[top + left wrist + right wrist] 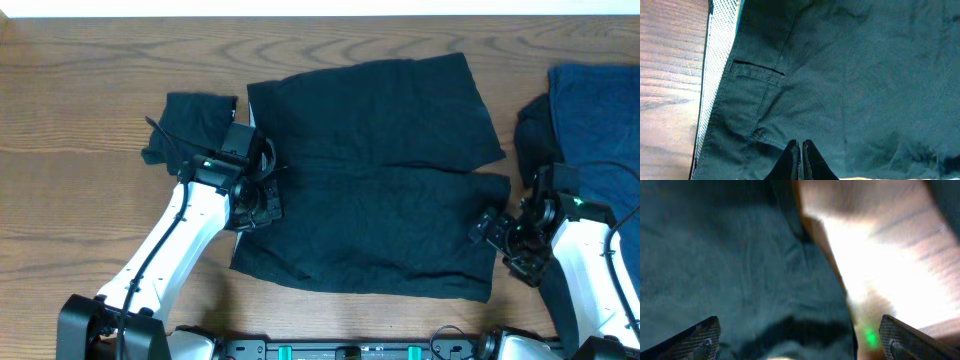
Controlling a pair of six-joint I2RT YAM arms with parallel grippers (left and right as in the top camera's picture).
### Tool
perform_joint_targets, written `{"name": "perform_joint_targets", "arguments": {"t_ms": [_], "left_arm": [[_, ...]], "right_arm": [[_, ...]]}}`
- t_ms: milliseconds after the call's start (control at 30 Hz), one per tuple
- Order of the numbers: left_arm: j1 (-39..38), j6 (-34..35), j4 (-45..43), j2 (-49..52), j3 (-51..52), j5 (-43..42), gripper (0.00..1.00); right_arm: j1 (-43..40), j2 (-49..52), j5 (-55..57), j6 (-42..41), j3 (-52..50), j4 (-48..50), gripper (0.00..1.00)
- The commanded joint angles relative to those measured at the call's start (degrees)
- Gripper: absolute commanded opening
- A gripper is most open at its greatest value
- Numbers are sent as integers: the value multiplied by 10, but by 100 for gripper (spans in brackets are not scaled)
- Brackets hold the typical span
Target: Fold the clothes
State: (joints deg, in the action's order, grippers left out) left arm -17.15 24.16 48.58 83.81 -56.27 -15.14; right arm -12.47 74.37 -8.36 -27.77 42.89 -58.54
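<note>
dark shorts [375, 170]: spread flat mid-table [80, 80]. soft, light, limp; bunches easily. hold at waistband or hem corners. left gripper [262, 200] fingers pressed together over the waistband, catch on cloth unclear; right gripper [492, 228] spread wide at the hem.

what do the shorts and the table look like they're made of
Shorts: likely a matte, dark woven cloth such as cotton twill; stitched seams and soft wrinkles show, with a pale mesh-like lining at the edge. Table: wood or wood-look laminate, going by the brown grain; which one is unclear.
</note>
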Motion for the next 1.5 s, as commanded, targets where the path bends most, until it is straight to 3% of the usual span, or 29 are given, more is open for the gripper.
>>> {"name": "perform_joint_targets", "arguments": {"t_ms": [0,133,200,333,533,633,733,967,1067,1133,1300,1467], "left_arm": [[1,-5,-1,0,-2,-7,7],[1,-5,-1,0,-2,-7,7],[1,-5,-2,0,-2,-7,7],[1,-5,-2,0,-2,-5,7],[1,-5,-3,0,-2,-5,8],[1,2,-3,0,-2,-5,8],[1,2,-2,0,-2,-5,8],[1,2,1,0,-2,-5,8],[1,2,1,0,-2,-5,8],[1,2,1,0,-2,-5,8],[1,2,2,0,-2,-5,8],[1,2,2,0,-2,-5,9]], "right_arm": [[7,2,76,-13,-7,-7,99],[8,2,170,-86,-25,-28,98],[8,2,156,-84,-47,-5,98],[8,2,76,-29,-92,48,90],[7,2,-4,14,-115,96,54],[8,2,-38,17,-117,100,57],[8,2,-57,17,-117,99,66],[8,2,-103,33,-118,79,67],[8,2,-96,37,-124,78,52],[8,2,-74,41,-124,85,1],[8,2,-64,57,-93,85,1],[8,2,-24,73,-32,17,1]]}}
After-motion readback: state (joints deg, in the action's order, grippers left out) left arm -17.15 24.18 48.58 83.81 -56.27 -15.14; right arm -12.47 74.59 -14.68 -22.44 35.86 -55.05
